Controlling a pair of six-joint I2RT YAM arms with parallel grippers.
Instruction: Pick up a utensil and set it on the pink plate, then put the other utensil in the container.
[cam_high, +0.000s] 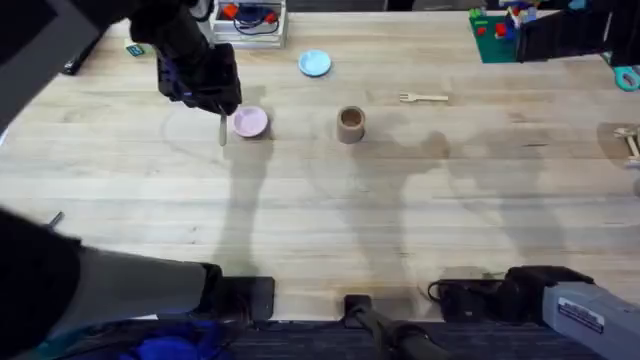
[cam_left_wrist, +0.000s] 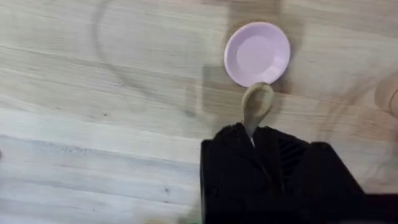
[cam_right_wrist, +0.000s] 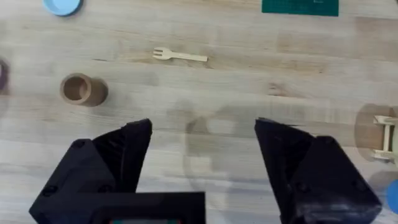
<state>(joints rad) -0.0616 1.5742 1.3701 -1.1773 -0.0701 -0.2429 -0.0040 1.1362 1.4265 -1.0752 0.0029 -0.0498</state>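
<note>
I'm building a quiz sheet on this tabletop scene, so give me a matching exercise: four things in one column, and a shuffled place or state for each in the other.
Things:
1. spoon
2. fork
3. container
4. right gripper

Places or states:
A. standing upright between the pink plate and the fork
B. open, holding nothing
C. lying flat on the table, beyond the container
D. held in the left gripper, its bowl end at the pink plate's edge

Pairs: 1-D, 2-C, 3-A, 4-B
</note>
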